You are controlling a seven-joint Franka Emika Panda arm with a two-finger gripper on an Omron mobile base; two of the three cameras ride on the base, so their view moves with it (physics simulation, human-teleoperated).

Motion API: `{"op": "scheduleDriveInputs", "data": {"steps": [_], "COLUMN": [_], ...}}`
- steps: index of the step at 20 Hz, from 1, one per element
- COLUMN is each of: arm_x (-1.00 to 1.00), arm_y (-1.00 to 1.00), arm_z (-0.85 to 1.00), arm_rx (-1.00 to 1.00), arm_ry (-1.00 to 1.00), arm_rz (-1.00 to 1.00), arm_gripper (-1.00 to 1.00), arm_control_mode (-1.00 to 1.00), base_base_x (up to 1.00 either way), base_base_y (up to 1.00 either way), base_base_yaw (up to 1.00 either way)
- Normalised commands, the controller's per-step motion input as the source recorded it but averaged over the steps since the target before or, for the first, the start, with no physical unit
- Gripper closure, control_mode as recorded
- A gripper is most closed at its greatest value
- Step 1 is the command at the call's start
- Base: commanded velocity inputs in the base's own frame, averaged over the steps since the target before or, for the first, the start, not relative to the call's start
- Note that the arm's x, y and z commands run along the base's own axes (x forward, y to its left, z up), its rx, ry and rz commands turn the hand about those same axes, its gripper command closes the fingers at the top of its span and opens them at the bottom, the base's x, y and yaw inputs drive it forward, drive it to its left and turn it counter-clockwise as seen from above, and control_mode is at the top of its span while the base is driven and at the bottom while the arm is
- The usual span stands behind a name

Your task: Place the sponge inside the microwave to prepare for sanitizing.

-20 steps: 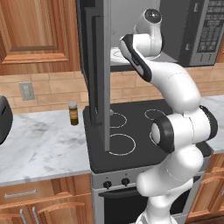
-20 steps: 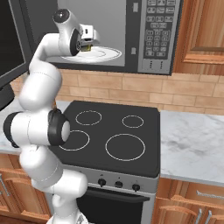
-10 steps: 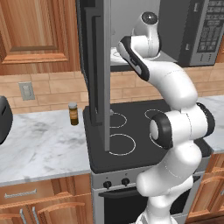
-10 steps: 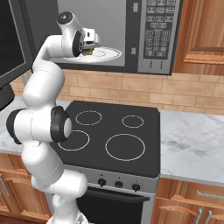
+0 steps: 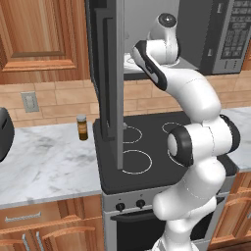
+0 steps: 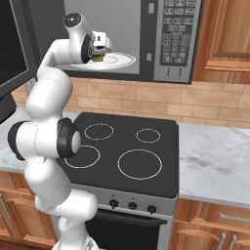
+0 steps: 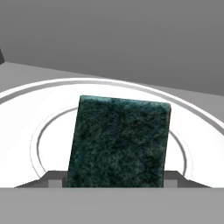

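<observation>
Overhead, warm wooden cabinets (image 5: 46, 37) are seen on both sides of the microwave (image 6: 146, 39), which is mounted above a brick-tiled backsplash (image 6: 205, 105) with its dark door (image 5: 110, 78) swung wide open. Below it, a black stovetop (image 6: 129, 149) with white rings is set into a grey-veined marble worktop (image 5: 44, 162), and wooden drawers (image 5: 46, 223) are fitted beneath. A grey keypad (image 6: 177, 34) is carried on the microwave's right side, and a white round plate (image 6: 119, 60) lies on its grey interior floor. The white arm is raised from the base and bent into the cavity, where the hand (image 6: 99, 54) is held just over the plate's near edge. In the hand view the sponge (image 7: 119, 142) is shown dark green side up between the fingertips (image 7: 56, 178), which are pressed against its two sides, so the hand is clamped on it above the plate. A wall socket (image 5: 30, 102) is set into the backsplash on the left, and a small brown jar (image 5: 82, 127) with a grey lid stands on the worktop beside the stovetop.
</observation>
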Motion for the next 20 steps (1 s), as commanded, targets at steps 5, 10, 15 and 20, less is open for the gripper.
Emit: {"op": "scheduleDriveInputs", "data": {"steps": [5, 10, 15, 20], "arm_x": [0.13, 0.04, 0.00, -0.11], "arm_y": [0.01, 0.00, 0.00, 0.00], "arm_z": [-0.10, 0.00, 0.00, 0.23], "arm_rx": [0.00, 0.00, 0.00, 0.00], "arm_ry": [-0.04, 0.00, 0.00, -0.03], "arm_rz": [0.00, 0.00, 0.00, -0.01], "arm_gripper": [-1.00, -1.00, -1.00, -1.00], "arm_control_mode": [-1.00, -1.00, -1.00, -1.00], "base_base_x": [0.00, 0.00, 0.00, 0.00], "base_base_y": [0.00, 0.00, 0.00, 0.00], "base_base_yaw": [0.00, 0.00, 0.00, 0.00]}}
